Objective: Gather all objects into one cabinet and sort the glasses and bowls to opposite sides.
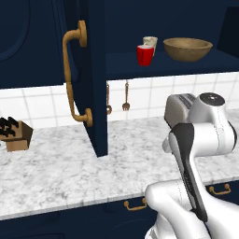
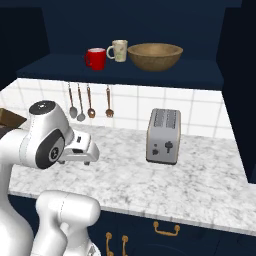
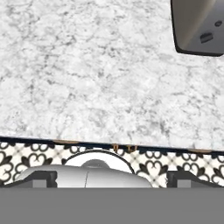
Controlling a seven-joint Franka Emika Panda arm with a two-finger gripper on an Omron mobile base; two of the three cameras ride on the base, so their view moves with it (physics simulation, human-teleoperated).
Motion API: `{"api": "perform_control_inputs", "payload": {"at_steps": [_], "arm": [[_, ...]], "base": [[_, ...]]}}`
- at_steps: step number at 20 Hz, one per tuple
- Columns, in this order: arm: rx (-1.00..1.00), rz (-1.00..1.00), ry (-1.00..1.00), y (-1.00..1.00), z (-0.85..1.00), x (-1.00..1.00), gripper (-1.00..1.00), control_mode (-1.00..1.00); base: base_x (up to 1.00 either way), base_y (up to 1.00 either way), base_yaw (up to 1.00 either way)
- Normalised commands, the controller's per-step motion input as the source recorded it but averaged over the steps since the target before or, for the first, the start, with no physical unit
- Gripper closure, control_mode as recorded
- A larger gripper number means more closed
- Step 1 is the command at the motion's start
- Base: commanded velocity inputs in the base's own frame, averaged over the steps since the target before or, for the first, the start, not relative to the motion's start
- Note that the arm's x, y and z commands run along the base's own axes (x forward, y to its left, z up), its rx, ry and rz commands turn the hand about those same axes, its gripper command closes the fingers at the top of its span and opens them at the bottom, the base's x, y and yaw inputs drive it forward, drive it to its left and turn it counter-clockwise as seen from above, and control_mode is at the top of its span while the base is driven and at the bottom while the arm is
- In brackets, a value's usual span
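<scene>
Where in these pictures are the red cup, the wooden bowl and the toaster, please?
red cup (image 2: 96,59): right base view, on the front of its side wall.
wooden bowl (image 2: 155,58): right base view, on its outer wall below the rim.
toaster (image 2: 163,142): right base view, on its front face.

No text, label, brand, number or sign can be read anywhere. The toaster (image 2: 163,136) shows only plain knobs and a lever on its front, with no lettering. The cream cup (image 2: 119,50) has a faint speckled pattern, too small to make out as writing. The red cup (image 2: 95,58), the bowl (image 2: 155,56) and the cabinet door (image 1: 91,74) are unmarked. The floor tiles (image 3: 26,157) carry an ornamental black-and-white pattern, not letters.
</scene>
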Motion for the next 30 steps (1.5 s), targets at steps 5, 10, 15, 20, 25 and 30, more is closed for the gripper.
{"api": "perform_control_inputs", "payload": {"at_steps": [5,10,15,20,25,30], "arm": [[0.0,-0.01,0.0,0.0,0.0,0.0,-1.0,1.0],[0.0,0.0,0.0,0.0,0.0,0.0,-1.0,1.0],[0.0,0.0,0.0,0.0,0.0,0.0,-1.0,1.0],[0.0,0.0,0.0,0.0,0.0,0.0,-1.0,1.0],[0.0,0.0,0.0,0.0,0.0,0.0,-1.0,1.0],[0.0,0.0,0.0,0.0,0.0,0.0,-1.0,1.0]], "base": [[0.02,-0.12,-0.03],[-0.87,-0.09,-0.26],[-0.05,-0.43,-0.12],[0.3,-0.87,-0.02],[-0.78,0.19,-0.03],[-1.0,0.07,-0.06]]}}
